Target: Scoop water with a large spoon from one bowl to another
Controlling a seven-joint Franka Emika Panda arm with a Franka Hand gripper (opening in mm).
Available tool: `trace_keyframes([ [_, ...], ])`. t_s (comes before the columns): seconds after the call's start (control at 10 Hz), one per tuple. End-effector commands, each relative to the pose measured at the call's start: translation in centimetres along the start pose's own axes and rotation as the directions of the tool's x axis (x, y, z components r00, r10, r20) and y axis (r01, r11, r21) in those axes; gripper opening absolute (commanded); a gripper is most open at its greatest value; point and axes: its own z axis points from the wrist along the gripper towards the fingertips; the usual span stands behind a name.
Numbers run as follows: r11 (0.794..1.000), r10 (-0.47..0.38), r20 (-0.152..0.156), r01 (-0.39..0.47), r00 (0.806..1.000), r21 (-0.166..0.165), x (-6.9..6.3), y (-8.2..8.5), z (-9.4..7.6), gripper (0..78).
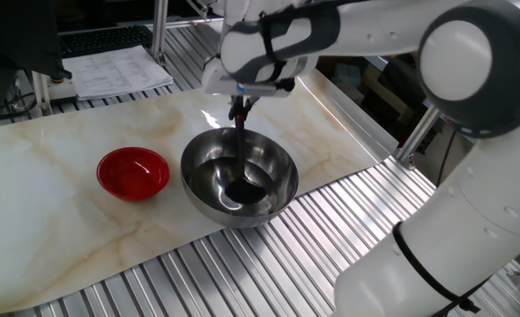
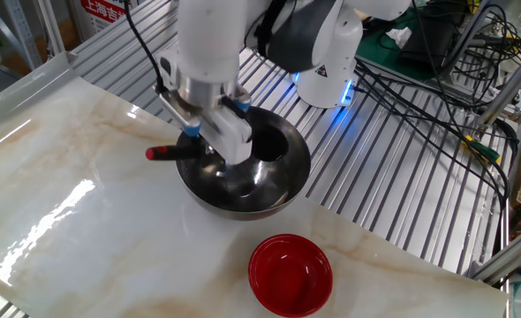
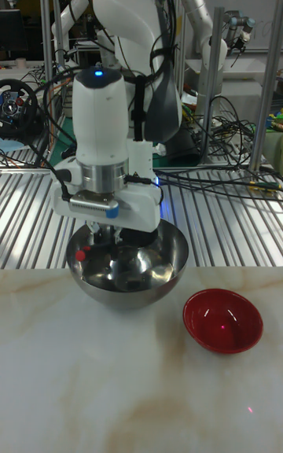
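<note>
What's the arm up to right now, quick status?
Gripper shut on the ladle handle. Cup lifted off the bottom of the steel bowl. Red bowl beside it, path looks clear.

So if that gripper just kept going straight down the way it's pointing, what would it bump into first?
Most likely the steel bowl. The gripper points down over it, clamped on the black ladle, whose cup is lifted off the bowl's bottom. So the ladle would probably press the bowl's bottom first, though depth is hard to judge.

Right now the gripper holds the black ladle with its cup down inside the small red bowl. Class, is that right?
Not quite. The gripper holds the ladle, but its cup sits inside the steel bowl, as one fixed view shows. The red bowl stands apart.
</note>
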Motion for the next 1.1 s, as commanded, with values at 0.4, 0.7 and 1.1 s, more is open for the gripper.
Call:
trace_keyframes([
  [0.4,0.999,0.051,0.052,-0.051,0.997,-0.003,-0.9,0.0,-1.7,1.2],
  [0.7,0.998,0.062,0.058,-0.062,0.996,-0.007,-1.2,0.1,-2.2,1.2],
  [1.1,0.996,0.089,0.072,-0.089,0.993,-0.014,-1.7,0.7,-2.9,1.2],
])
